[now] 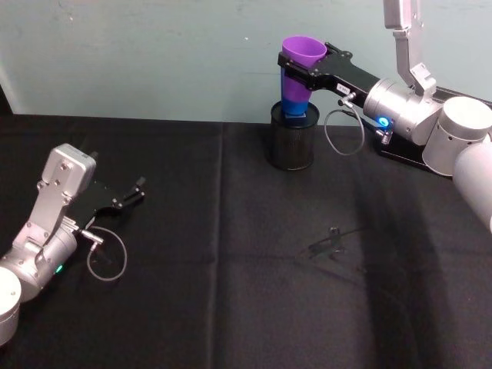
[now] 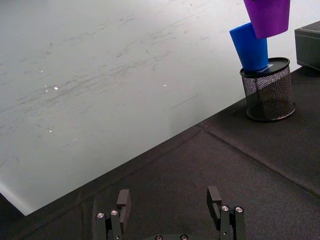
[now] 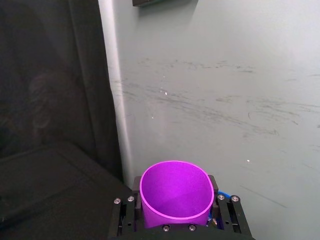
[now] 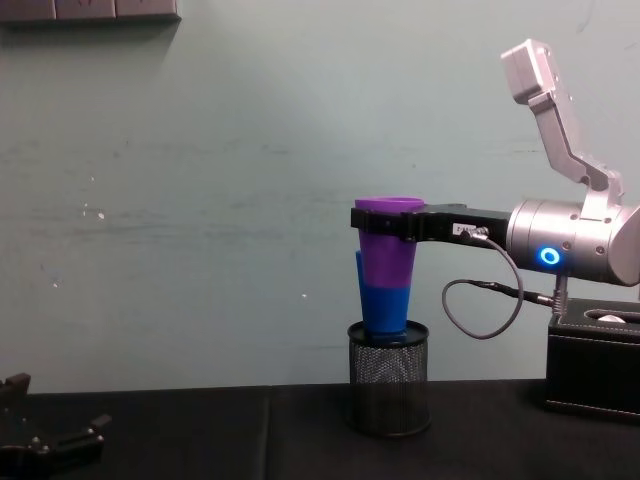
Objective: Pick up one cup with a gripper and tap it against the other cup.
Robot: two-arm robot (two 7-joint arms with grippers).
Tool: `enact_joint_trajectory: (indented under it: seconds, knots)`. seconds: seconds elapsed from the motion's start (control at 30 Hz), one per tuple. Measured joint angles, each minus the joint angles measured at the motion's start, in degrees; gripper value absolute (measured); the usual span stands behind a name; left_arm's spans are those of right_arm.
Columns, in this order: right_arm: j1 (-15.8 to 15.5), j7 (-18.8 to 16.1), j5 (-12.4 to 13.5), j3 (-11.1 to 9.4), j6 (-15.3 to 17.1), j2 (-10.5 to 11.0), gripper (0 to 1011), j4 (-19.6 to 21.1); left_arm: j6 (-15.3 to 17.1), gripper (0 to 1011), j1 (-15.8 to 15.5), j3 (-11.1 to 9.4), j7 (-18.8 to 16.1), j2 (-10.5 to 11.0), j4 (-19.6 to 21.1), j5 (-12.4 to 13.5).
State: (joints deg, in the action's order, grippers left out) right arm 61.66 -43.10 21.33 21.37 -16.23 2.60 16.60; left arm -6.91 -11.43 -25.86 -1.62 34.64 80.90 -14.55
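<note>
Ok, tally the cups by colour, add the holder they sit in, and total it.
purple plastic tapered cup: 1
blue plastic tapered cup: 1
black wire-mesh pen holder: 1
Total: 3

The wall (image 4: 200, 200) behind is pale grey-green, scuffed with long faint scratches and a few white specks. A dark plate (image 4: 90, 9) sits high on it. The desk (image 1: 231, 300) wears black cloth, a seam (image 1: 221, 192) running front to back. A black box (image 4: 595, 375) stands at its far right.
</note>
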Motion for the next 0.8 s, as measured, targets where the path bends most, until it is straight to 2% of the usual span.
enact_joint_trajectory:
  seconds: [0.8]
  knots:
    - [0.0, 0.0, 0.0, 0.0, 0.1, 0.0, 732, 0.0, 0.0, 1005, 0.0, 0.0, 0.0, 0.0, 0.0, 0.0]
